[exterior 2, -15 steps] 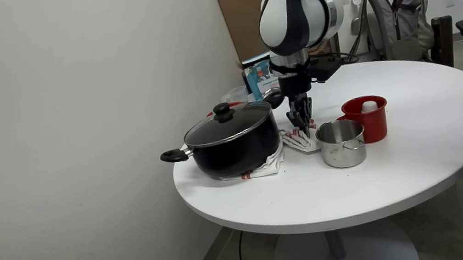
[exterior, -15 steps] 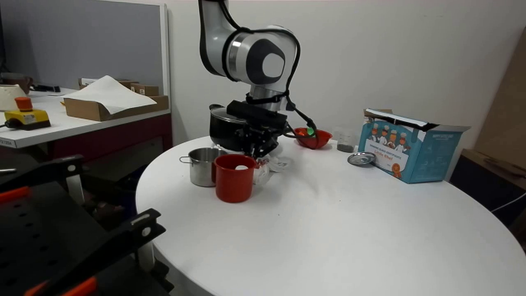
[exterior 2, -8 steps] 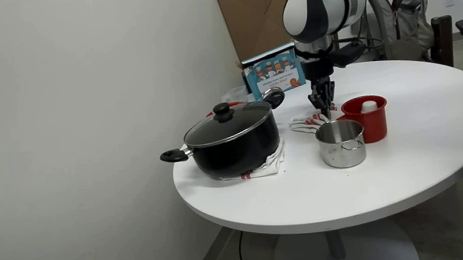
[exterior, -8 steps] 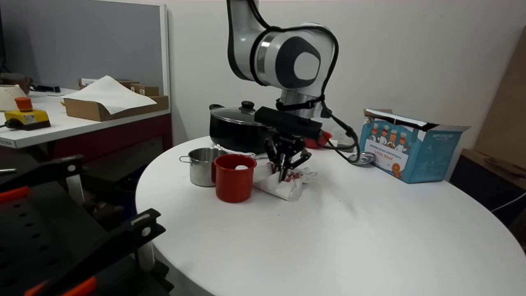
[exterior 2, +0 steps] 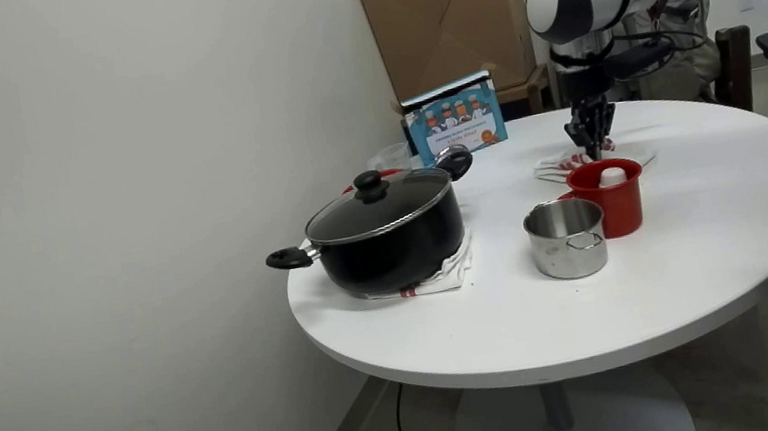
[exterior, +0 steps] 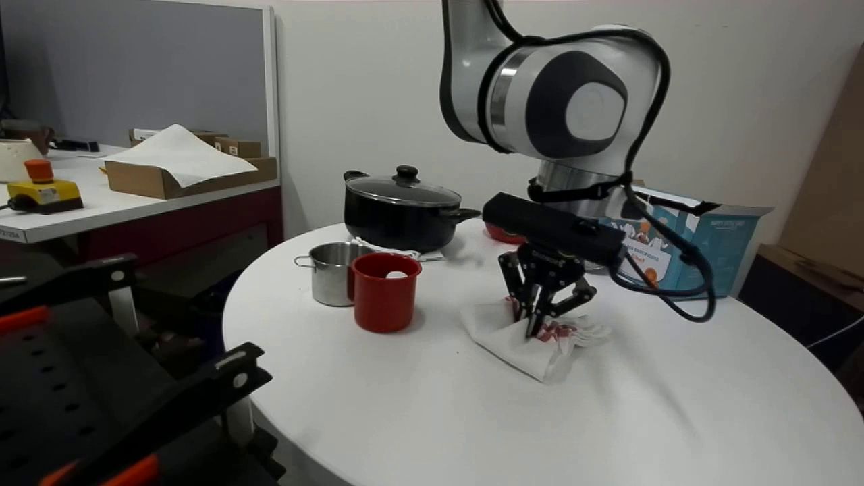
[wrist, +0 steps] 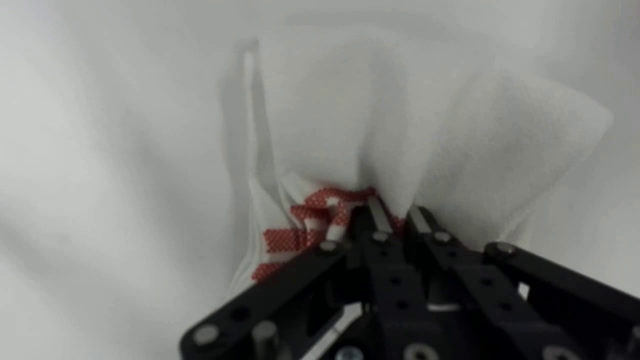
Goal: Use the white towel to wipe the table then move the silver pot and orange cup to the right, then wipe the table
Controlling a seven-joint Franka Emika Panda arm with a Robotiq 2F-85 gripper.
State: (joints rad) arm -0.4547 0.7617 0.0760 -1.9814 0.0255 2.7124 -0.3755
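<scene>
The white towel [exterior: 503, 344] with its red stripes lies bunched on the white round table [exterior: 472, 432]. My gripper [exterior: 530, 327] points down and is shut on its striped middle. In the wrist view, folds of the towel [wrist: 325, 110] spread out ahead of the gripper [wrist: 398, 215], and red cloth shows between the fingertips. The silver pot [exterior: 331, 280] and the orange cup [exterior: 383, 300] stand upright close together, apart from the towel. A white object [exterior 2: 612, 177] sits inside the cup. In an exterior view the orange cup [exterior 2: 626, 208] hides part of the towel [exterior 2: 553, 165].
A black lidded pot [exterior: 398, 216] stands near the wall on another striped cloth [exterior 2: 441, 281]. Behind the arm are a red bowl [exterior: 503, 235] and a blue box [exterior: 719, 250]. A clear cup [exterior 2: 390, 158] is near the wall too. A desk [exterior: 88, 182] adjoins the table.
The gripper has dragged the towel across the tabletop, away from the black pot and past the orange cup, out onto open table. The pot and cup have not moved.
</scene>
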